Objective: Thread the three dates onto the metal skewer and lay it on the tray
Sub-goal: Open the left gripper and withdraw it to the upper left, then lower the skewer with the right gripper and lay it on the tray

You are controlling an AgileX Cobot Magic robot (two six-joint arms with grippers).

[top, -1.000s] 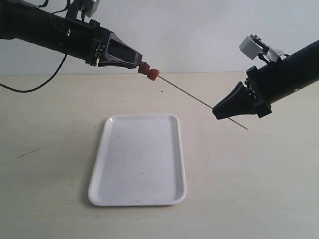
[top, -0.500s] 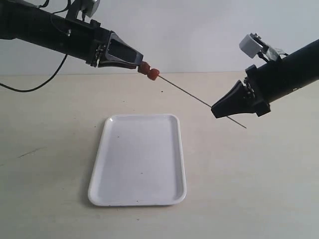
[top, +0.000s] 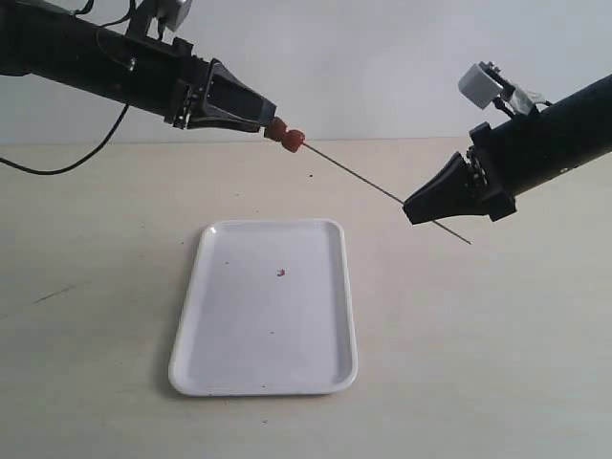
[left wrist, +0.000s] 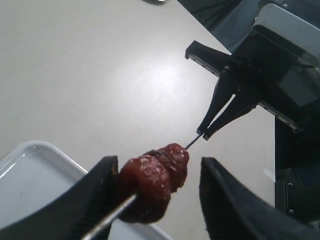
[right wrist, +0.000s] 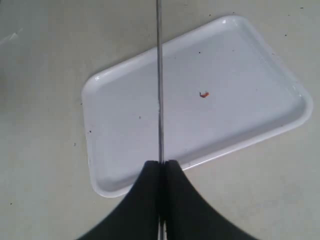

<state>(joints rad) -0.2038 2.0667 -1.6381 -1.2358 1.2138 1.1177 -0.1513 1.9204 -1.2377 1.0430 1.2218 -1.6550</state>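
Skewer [top: 354, 175]: held in the air above the tabletop [top: 497, 363], not on the tray [top: 268, 359]. In the exterior view its long axis slopes from upper left down to lower right. The high end points at the left claw [top: 268, 122]. The low end passes through the right claw [top: 409, 212], and a short tail sticks out beyond it.

Dates [top: 286, 136]: threaded on the high end of the skewer and bunched tight against each other. Two lumps are plain; I cannot tell whether a third sits among them. A short bare tip of rod projects past them on the left-claw side.

Left claw: jaws apart, one on each side of the dates. In the left wrist view one finger [left wrist: 102, 185] is touching or just beside the nearest date, and the bare tip of the rod crosses in front of it. The other finger stands clear with a visible gap.

Right claw: jaws together, clamped on the skewer near its low end. In the right wrist view the rod comes straight out from between the closed fingertips.

Tray: flat on the tabletop, below and between the two claws, its long axis running away from the exterior camera. Only a small red fleck [top: 280, 273] lies on it, near the middle.
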